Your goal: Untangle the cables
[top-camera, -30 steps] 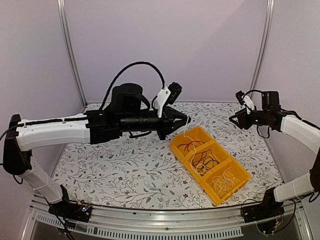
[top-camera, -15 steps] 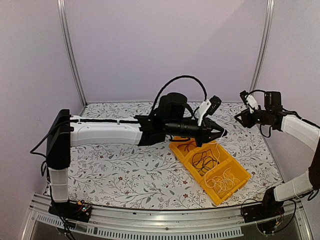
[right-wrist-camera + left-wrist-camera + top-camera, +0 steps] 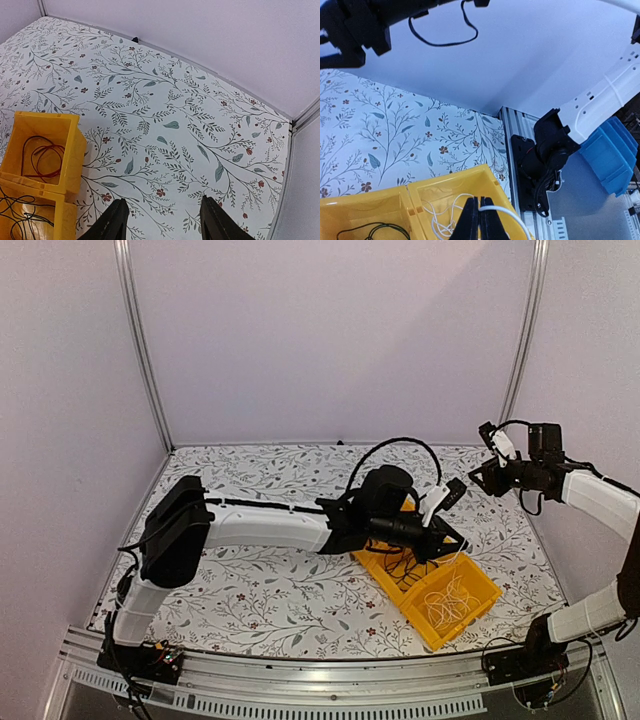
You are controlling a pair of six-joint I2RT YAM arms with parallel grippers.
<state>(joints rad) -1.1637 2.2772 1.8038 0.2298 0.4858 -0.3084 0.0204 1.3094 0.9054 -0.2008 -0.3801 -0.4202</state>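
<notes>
Left tool: shut on white cable strand; has swung over yellow tray, now above end compartment, bundle below tool. Right tool: open, empty, well apart. Judged: sorting nearly finished; release pending.

From high above the near edge, we look down and forward across the whole table to the back wall. Our left wrist camera hangs close over the yellow bin, facing the table's right near corner. Our right wrist camera looks down from farther off. All 3 views share the bin.
</notes>
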